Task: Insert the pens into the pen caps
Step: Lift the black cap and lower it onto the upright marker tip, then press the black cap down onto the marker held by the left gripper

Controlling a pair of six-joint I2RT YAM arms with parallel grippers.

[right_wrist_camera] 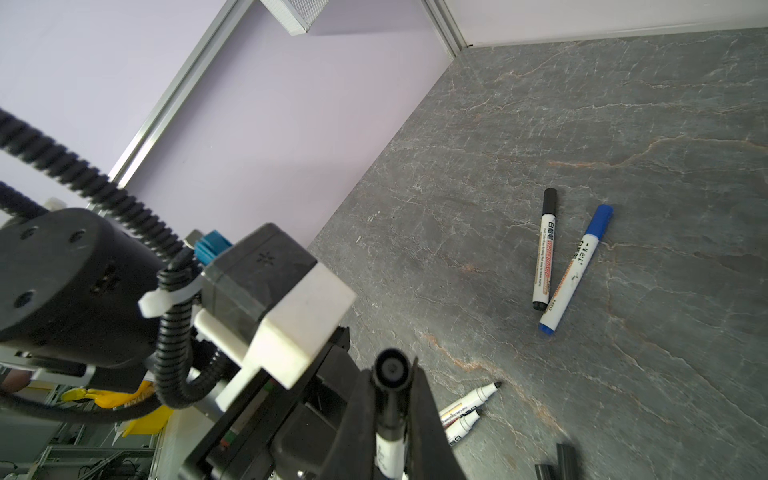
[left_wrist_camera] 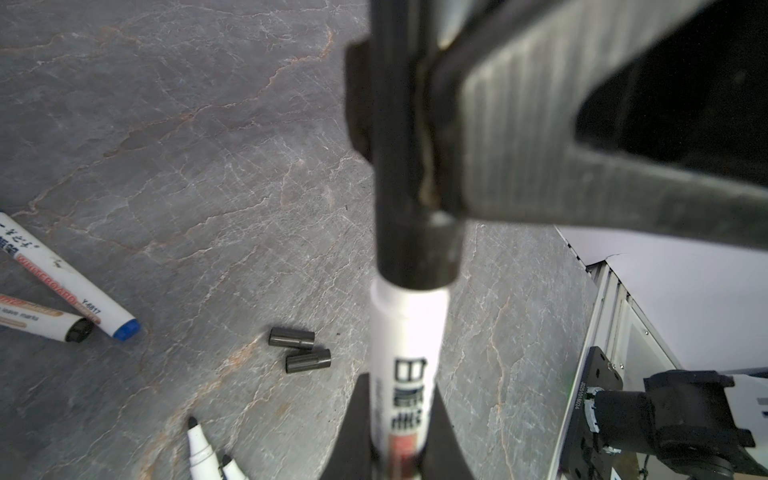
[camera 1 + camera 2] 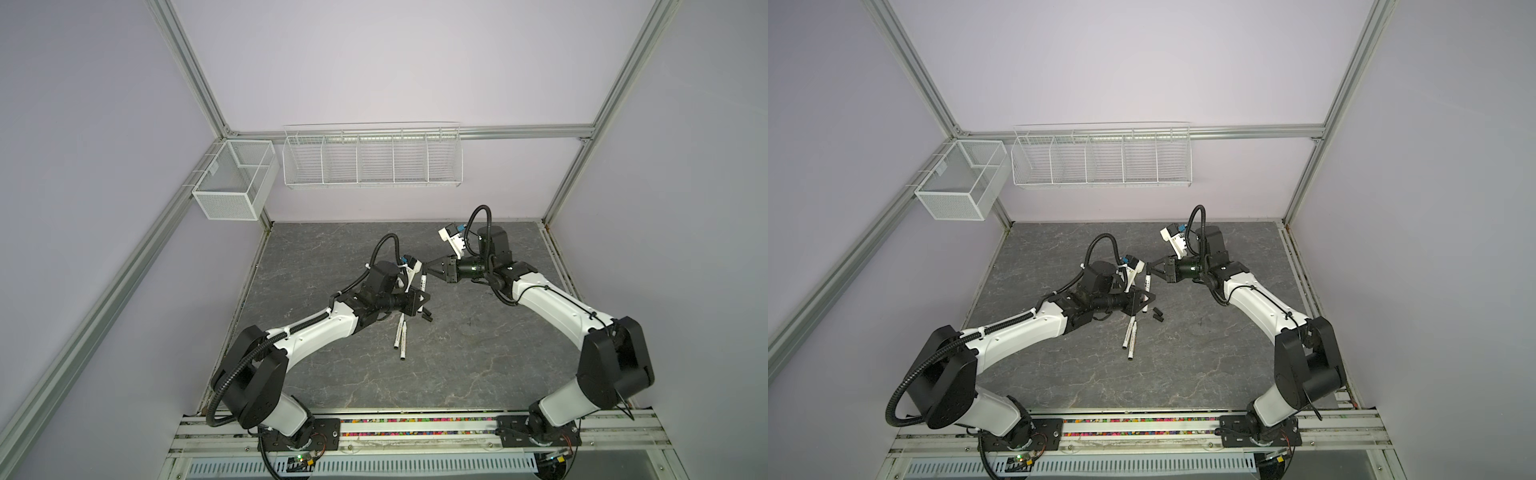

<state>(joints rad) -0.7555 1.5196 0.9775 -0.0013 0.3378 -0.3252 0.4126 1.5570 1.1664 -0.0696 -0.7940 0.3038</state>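
My left gripper (image 3: pixel 423 301) (image 2: pixel 401 449) is shut on the barrel of a white pen (image 3: pixel 424 283) (image 2: pixel 409 332), held above the table. My right gripper (image 3: pixel 428 269) (image 1: pixel 392 374) is shut on a black pen cap (image 2: pixel 415 166) (image 1: pixel 390 411) that sits over this pen's far end. Two loose black caps (image 2: pixel 291 337) (image 2: pixel 307 360) (image 3: pixel 427 316) lie on the table below. In the wrist views two uncapped pens (image 1: pixel 469 401) (image 2: pixel 199 449) lie side by side. A capped black pen (image 1: pixel 544 249) and a capped blue pen (image 1: pixel 577 270) form a V further off.
The grey stone-patterned table (image 3: pixel 457 353) is walled at the back and sides. A white wire rack (image 3: pixel 372 158) hangs on the back frame and a mesh basket (image 3: pixel 235 178) on the left frame. Both arm bases sit on a rail (image 3: pixel 415 432) along the front edge.
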